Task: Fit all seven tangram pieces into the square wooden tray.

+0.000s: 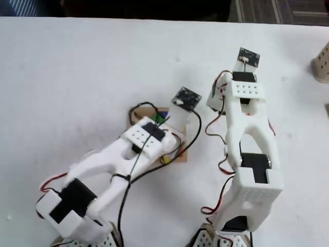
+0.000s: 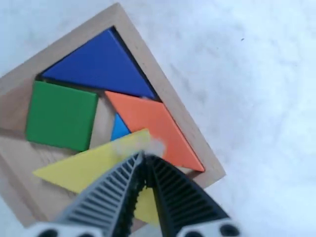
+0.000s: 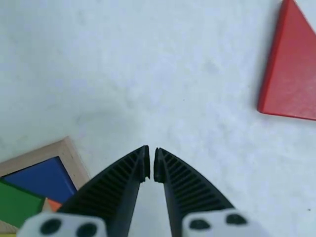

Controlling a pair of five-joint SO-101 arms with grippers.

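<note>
White tabletop (image 1: 77, 67) lies under both arms. The left gripper (image 2: 144, 159), closed and empty, is over a yellow wooden triangle (image 2: 84, 168), one of five pieces in the square wooden tray (image 2: 159, 84). The right gripper (image 3: 151, 162), closed and empty, hangs over bare table near one red wooden triangle (image 3: 296, 74).

The left arm (image 1: 110, 162) leans from the lower left toward the middle. The right arm (image 1: 249, 134) points up on the right side. The left gripper (image 2: 144, 160) and right gripper (image 3: 152, 165) are both pinched closed.

White table (image 1: 77, 67) with tray (image 2: 150, 74), red triangle (image 3: 294, 74)
</note>
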